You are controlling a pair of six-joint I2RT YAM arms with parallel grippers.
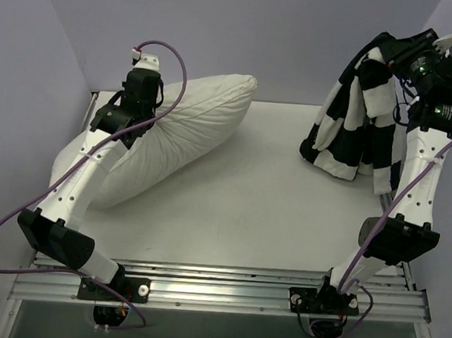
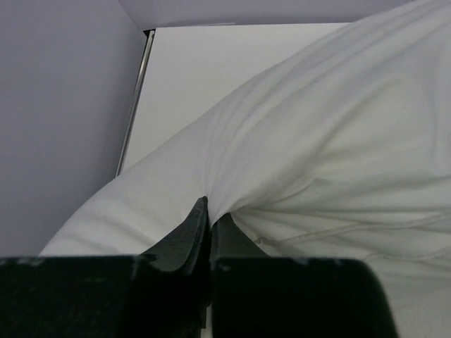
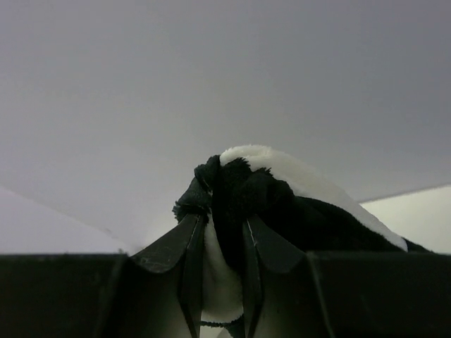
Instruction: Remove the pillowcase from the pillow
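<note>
The checkered pillowcase (image 1: 353, 120) hangs from the right hand (image 3: 220, 222), which is clenched on a bunched fold high over the desk's (image 1: 262, 211) far right. The white pillow (image 1: 190, 123) lies diagonally, well apart to the left, with the left hand (image 2: 209, 211) pinching its fabric. The 2 look fully separated.

From above, you could not see either hand's fingertips. The left arm (image 1: 85, 173) covered a strip of the pillow (image 1: 191, 119), and the right arm (image 1: 417, 184) hid the right side of the pillowcase (image 1: 353, 124). On the left wrist camera, the pillow ran off the right and bottom edges, a fold closing over the tips of the left hand (image 2: 209, 215). The right hand (image 3: 220, 236) showed you only a bunch of pillowcase, the rest cut off below.
</note>
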